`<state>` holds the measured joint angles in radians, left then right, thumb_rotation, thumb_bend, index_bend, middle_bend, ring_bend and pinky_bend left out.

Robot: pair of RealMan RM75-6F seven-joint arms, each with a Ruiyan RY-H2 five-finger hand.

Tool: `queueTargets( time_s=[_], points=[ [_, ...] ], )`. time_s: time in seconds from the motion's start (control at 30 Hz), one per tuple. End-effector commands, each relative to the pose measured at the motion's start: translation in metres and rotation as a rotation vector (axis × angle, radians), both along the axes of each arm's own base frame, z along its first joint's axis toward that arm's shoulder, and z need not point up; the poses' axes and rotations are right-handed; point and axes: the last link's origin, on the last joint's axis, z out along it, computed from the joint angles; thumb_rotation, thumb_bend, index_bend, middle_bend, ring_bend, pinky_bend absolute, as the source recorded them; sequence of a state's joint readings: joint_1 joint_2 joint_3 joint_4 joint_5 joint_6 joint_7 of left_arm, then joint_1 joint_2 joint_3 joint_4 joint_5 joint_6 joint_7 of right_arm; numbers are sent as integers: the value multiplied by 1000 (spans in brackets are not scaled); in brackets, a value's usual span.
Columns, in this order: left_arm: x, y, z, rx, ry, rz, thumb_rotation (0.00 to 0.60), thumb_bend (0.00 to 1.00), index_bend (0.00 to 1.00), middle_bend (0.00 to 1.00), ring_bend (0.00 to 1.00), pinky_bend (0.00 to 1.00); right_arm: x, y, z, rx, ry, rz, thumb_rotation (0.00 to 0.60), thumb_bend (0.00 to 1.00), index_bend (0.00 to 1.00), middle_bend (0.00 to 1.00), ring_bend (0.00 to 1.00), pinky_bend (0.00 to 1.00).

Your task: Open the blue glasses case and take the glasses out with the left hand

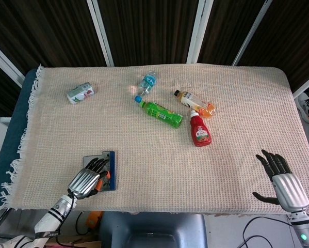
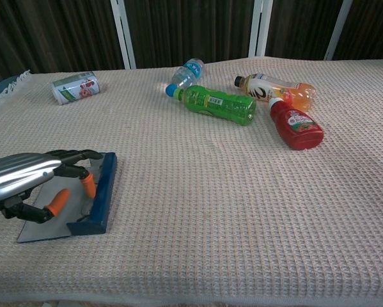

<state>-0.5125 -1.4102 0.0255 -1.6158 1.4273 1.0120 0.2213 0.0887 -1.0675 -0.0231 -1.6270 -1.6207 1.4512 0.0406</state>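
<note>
Left hand: the left hand lies over the blue glasses case at the near left edge of the table. Its fingers curl over the case; an orange-tipped one reaches into the opening. I cannot tell if they truly hold something inside.

Blue glasses case: it stands open, with a grey flat part on the cloth to the left and the blue wall upright on the side away from the hand. In the head view the case is just beside the table front, well apart from all bottles.

Glasses: not seen clearly (the hand covers the inside), so I cannot say if they are in the case or not.

Right hand: the right hand rests at the near right corner with fingers spread, holding nothing. I judge it waits there so as not to disturb the work.

Step in hand: probably reaching in the open case to find the glasses.

Other things: a can, a water bottle, a green bottle, an orange drink bottle and a red ketchup bottle lie on the beige woven cloth, far from both hands.

Risk: the light case may slide under the fingers, because nothing fixes it.
</note>
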Motion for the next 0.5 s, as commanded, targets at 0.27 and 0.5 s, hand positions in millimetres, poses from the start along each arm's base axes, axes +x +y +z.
queueTargets(
  time_s=[0.27,0.5],
  points=[
    [16,36,-16,57,-33,9,600,696,311,0,0,0,0,0,2,-4,-4,1,600,153,0,0,0,0],
    [24,62,-21,91,-60,50,600,692,314,0,0,0,-1,0,4,-9,-9,-2,600,153,0,0,0,0]
  ],
)
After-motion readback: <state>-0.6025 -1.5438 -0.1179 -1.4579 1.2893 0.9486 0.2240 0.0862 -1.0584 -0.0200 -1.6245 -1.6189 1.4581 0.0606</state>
